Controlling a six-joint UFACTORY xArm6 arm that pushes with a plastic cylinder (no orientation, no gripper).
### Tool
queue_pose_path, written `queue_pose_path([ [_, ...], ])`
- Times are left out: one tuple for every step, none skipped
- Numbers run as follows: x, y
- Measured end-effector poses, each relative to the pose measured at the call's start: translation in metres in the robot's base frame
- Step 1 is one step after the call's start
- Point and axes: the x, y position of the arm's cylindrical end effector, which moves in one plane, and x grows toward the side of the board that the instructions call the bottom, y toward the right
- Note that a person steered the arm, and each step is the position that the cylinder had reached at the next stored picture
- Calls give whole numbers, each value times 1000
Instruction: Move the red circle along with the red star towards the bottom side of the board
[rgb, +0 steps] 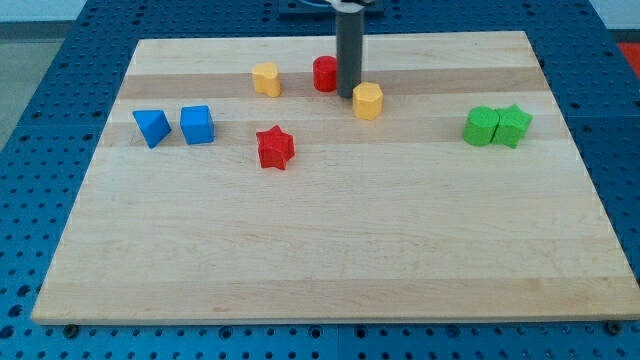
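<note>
The red circle (324, 73) stands near the view's top, just left of my rod. My tip (347, 95) rests on the board right beside the red circle's right side, with a yellow hexagon block (368, 101) just to its right. The red star (275, 147) lies lower and to the left of the tip, apart from the circle.
A second yellow block (266, 78) sits left of the red circle. A blue triangle (151, 127) and a blue cube (197, 125) lie at the left. Two green blocks (481, 127) (513, 125) touch each other at the right. The wooden board (330, 260) lies on a blue pegboard.
</note>
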Motion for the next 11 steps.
queue_pose_path([
  [-40, 37],
  [-71, 12],
  [-31, -26],
  [7, -65],
  [-32, -62],
  [-27, -105],
  [11, -127],
  [10, -116],
  [-28, -103],
  [3, -69],
  [53, -81],
])
